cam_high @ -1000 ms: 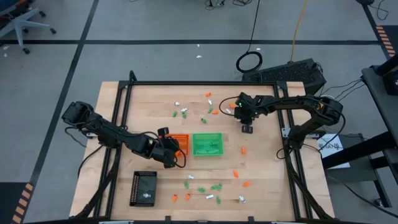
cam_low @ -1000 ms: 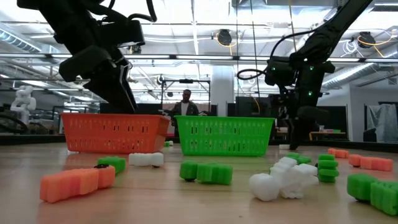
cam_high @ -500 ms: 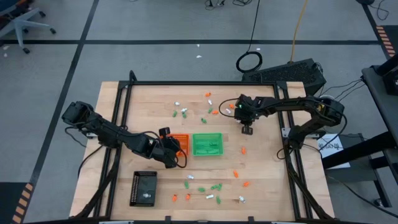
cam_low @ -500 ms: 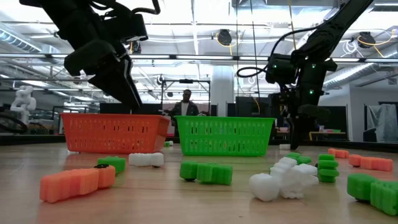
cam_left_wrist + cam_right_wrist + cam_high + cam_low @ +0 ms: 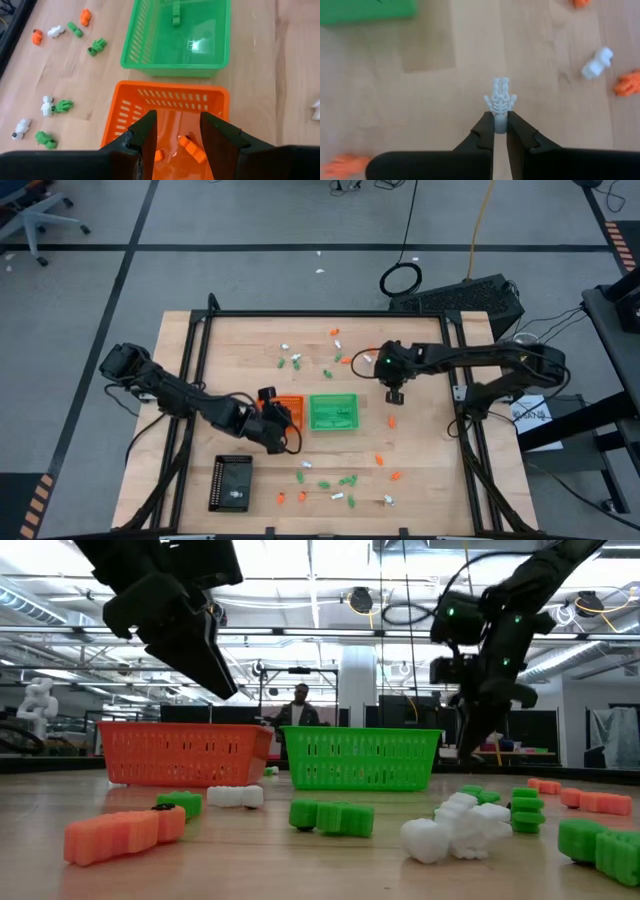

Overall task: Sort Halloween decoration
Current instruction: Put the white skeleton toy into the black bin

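The right gripper (image 5: 500, 131) is pinched shut on a small white plastic skeleton trinket (image 5: 500, 100), which sticks out past its fingertips above the bare pale wooden table (image 5: 430, 460). A second ago this gripper hung low over the table on the right side; now the arm has drawn back and lifted, and in the low view the right gripper (image 5: 478, 740) stands clear above the tabletop, beyond the square green mesh basket (image 5: 362, 758). From above, the right gripper (image 5: 394, 393) sits right of the green basket (image 5: 334, 412), nearer to it than before.

The left gripper (image 5: 176, 131) hovers over the square orange mesh basket (image 5: 167, 117), its fingers parted about halfway and holding nothing; two small orange trinkets (image 5: 192, 149) lie in the basket beneath it. It has risen a little over the last second and is otherwise in the same place, just left of the green basket.

The rest of the orange, green and white trinkets (image 5: 347, 480) are unmoved: one scatter near the front edge, another (image 5: 295, 362) behind the baskets. A black rectangular tray (image 5: 231, 482) lies at the front left
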Controlling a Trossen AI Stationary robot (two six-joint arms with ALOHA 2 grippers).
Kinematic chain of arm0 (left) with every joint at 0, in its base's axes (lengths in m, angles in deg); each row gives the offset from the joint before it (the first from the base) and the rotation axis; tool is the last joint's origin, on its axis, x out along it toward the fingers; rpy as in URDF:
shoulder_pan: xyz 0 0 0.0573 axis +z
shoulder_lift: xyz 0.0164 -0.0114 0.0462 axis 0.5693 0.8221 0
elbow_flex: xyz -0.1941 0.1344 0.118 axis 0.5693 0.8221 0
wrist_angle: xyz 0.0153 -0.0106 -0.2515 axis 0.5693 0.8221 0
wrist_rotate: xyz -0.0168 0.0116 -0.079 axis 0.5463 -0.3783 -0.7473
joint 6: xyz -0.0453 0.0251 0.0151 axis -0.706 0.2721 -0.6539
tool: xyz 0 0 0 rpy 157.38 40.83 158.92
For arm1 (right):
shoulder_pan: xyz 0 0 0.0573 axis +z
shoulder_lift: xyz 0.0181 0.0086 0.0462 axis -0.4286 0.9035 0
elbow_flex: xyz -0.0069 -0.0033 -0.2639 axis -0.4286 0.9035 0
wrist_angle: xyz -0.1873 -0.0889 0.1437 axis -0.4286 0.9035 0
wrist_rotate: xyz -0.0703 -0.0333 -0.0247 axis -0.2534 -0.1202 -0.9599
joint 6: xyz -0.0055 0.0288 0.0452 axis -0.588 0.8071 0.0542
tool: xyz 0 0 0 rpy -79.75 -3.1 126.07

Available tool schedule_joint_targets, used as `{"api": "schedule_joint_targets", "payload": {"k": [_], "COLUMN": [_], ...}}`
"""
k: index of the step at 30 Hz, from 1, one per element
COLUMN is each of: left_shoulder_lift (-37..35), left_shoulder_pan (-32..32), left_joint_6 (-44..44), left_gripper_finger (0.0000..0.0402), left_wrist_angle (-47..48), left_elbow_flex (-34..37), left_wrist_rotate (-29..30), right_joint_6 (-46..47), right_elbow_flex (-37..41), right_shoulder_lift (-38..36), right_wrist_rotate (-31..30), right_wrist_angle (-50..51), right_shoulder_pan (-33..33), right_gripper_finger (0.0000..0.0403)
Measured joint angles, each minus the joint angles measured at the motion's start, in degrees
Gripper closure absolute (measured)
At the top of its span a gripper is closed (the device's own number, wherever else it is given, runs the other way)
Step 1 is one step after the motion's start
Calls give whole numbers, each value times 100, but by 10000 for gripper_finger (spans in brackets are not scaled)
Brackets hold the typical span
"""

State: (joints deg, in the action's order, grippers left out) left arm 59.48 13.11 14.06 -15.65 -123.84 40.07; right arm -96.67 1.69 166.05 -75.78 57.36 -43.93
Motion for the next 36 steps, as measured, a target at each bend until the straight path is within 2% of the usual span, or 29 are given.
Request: {"api": "schedule_joint_targets", "payload": {"k": [8, 13, 20, 27, 31, 36], "left_shoulder_lift": [0, 0, 0, 0, 0, 0], "left_shoulder_pan": [-120, -135, -133, -133, -133, -149], "left_joint_6": [-4, 136, 531, 660, 757, 889], "left_gripper_finger": [256, 256, 256, 256, 256, 256], "left_wrist_angle": [-103, -495, -1205, -1529, -1729, -1984], "left_elbow_flex": [0, 0, 0, 0, 0, -2], "left_wrist_rotate": [236, 383, 419, 506, 527, 541], "right_joint_6": [747, 1249, 1526, 1447, 1340, 1104], "right_elbow_flex": [-2, -4, -9, -15, -13, -13], "right_shoulder_lift": [-666, -796, -736, -618, -392, 247], "right_wrist_rotate": [-1, -86, -763, -1500, -1532, -1529], "right_wrist_angle": [-72, -480, -1597, -2928, -3653, -4763], "right_shoulder_pan": [771, 1362, 2270, 2976, 3211, 3417], "right_gripper_finger": [398, 399, 399, 399, 399, 399]}}
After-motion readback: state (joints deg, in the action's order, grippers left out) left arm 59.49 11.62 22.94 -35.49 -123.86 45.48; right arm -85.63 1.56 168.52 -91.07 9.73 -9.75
